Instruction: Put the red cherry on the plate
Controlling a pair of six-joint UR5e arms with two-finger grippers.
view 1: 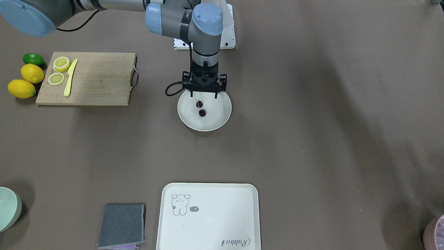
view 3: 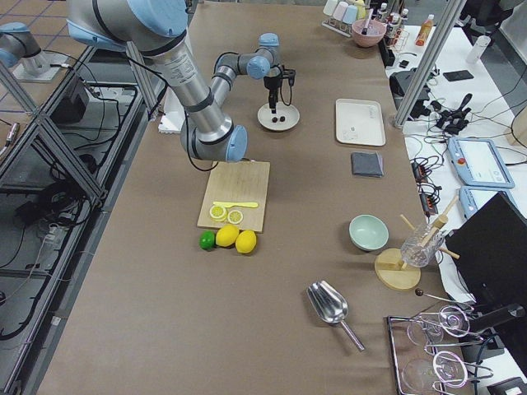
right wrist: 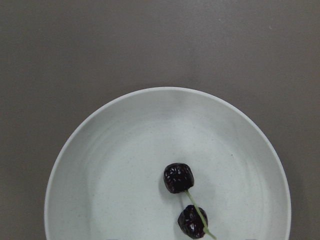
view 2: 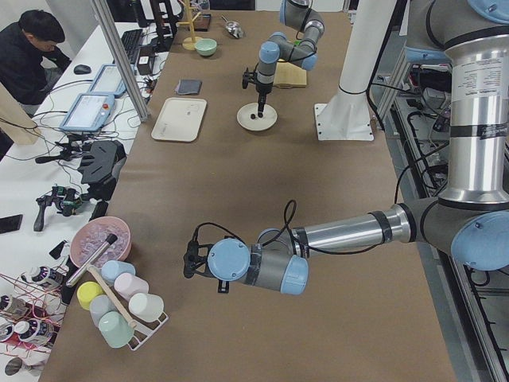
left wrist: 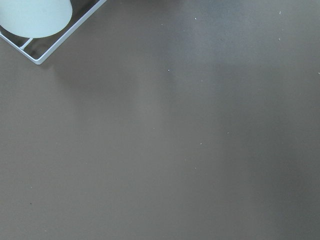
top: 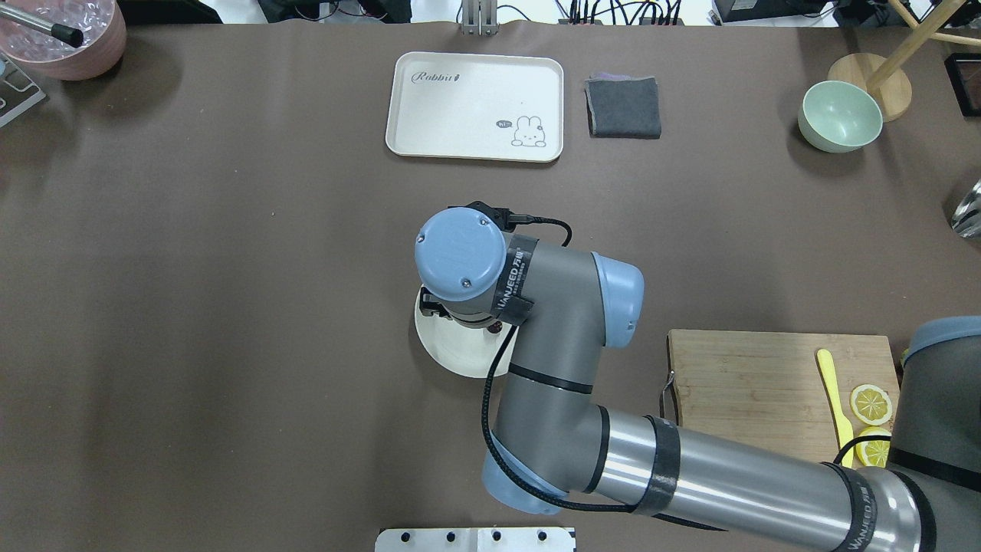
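1. Dark maroon, the red cherry lies inside the plate — both fruits on the dish floor, stems joined.
2. My right gripper hangs over the plate's rim, jaws spread wide, empty.
3. Left gripper: empty; I cannot tell whether it is open or closed.
4. The risk, as I judge it — a careless retreat clips the rim and rolls the pair out.

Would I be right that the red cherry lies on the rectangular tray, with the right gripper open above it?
Not quite: the red cherry lies on the round plate, not the tray, as the front-facing view shows. The right gripper is indeed open above it.
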